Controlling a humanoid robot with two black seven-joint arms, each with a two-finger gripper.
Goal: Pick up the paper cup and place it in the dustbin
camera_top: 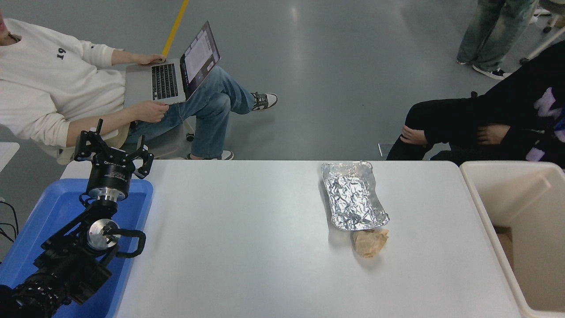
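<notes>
Left pincer [114, 150] parked over blue tray [48, 207] at surface [247, 247] left edge, fingers apart, empty. Right pincer and cup out of view. Bin [485, 198] at right edge. Foil tray [353, 196] near far edge, tan wad [370, 242] touching its near end.

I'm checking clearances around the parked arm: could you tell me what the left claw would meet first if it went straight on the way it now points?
The left claw points past the table's far edge toward the seated person's forearm. That looks first in line, though depth is unclear.
</notes>
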